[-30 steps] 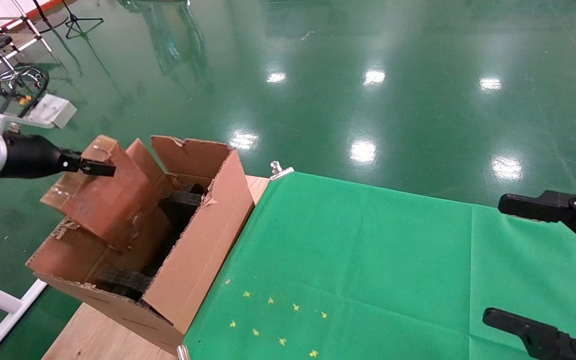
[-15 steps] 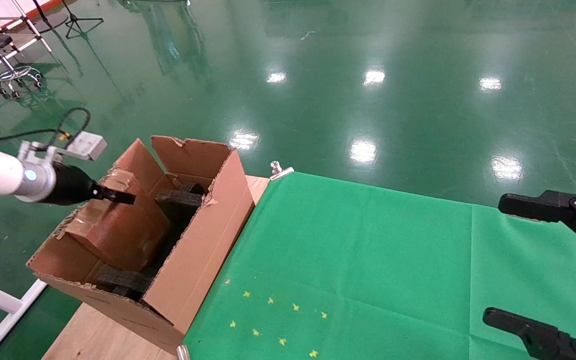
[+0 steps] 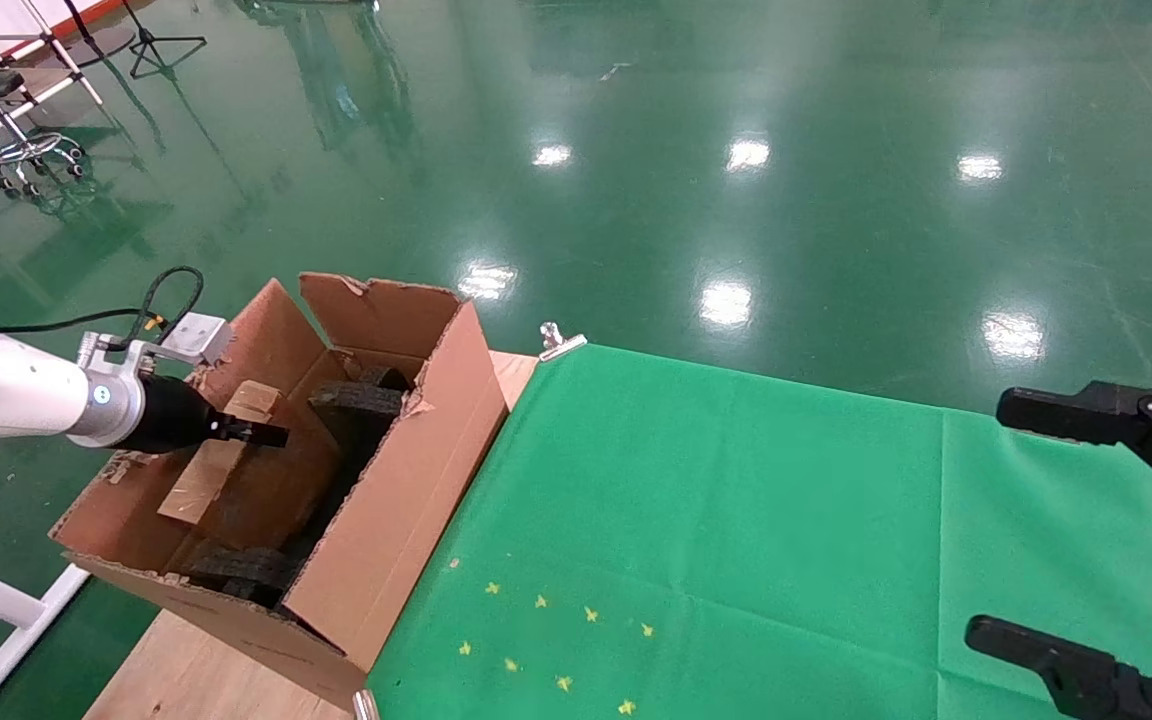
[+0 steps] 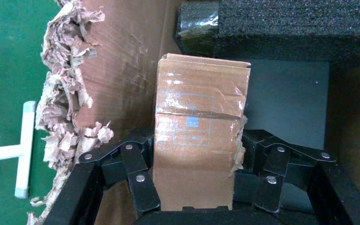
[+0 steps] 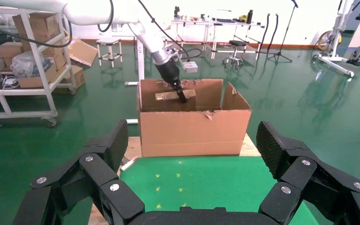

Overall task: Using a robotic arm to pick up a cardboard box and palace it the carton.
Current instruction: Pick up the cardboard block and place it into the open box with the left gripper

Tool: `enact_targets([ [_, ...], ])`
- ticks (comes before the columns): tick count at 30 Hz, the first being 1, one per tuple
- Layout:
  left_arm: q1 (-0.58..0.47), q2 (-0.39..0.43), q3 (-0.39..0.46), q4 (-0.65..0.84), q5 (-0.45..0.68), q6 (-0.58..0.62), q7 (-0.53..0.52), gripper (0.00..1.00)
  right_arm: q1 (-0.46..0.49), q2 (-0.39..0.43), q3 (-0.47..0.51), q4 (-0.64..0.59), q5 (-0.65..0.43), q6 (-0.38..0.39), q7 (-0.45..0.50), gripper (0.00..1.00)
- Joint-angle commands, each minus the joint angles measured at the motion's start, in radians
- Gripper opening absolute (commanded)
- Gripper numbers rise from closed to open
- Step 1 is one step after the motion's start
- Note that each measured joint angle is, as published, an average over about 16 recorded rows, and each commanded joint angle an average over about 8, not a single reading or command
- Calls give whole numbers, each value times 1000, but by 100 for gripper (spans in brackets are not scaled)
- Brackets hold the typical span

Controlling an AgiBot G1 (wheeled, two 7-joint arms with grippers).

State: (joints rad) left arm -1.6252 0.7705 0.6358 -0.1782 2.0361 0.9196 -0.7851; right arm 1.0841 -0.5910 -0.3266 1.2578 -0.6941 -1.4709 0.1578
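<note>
The arm [image 3: 6, 390] enters from the left edge of the head view, at mid height, and reaches to the right into the carton [image 3: 386, 520]. The left gripper [image 4: 194, 183] is closed on the box [image 4: 199, 136]: in the left wrist view one finger [image 4: 138, 180] presses each long side of the box, and the box stands out past the fingertips. The box is sealed with shiny clear tape and carries a pale printed label on its facing side.

In the head view the box [image 3: 221, 455] lies inside the carton, at its left side, tilted, close against the left wall. Black foam [image 3: 356, 400] sits just right of the box, towards the carton's far end; a second piece of foam [image 3: 236, 570] lies at the near end. In the left wrist view, the torn flap edge [image 4: 70, 117] of the carton runs down the left of the frame.

The carton stands on the wooden table [image 3: 186, 670], at the left edge of the green cloth [image 3: 736, 520].

The right gripper [image 5: 192, 173] hangs at the right edge of the head view, above the cloth, well apart from the carton. Its fingers are spread wide and hold nothing.
</note>
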Motion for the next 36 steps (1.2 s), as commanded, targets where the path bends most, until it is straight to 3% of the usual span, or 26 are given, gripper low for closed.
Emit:
enact_targets([
  [1, 0, 4, -1, 13, -2, -8, 4, 100, 0, 0, 0, 0, 0, 0, 0, 100],
  [27, -7, -3, 3, -12, 7, 18, -1, 100, 0, 0, 0, 0, 0, 0, 0, 100],
  [36, -18, -19, -16, -99, -30, 43, 59, 100, 0, 0, 0, 0, 0, 0, 0, 100],
])
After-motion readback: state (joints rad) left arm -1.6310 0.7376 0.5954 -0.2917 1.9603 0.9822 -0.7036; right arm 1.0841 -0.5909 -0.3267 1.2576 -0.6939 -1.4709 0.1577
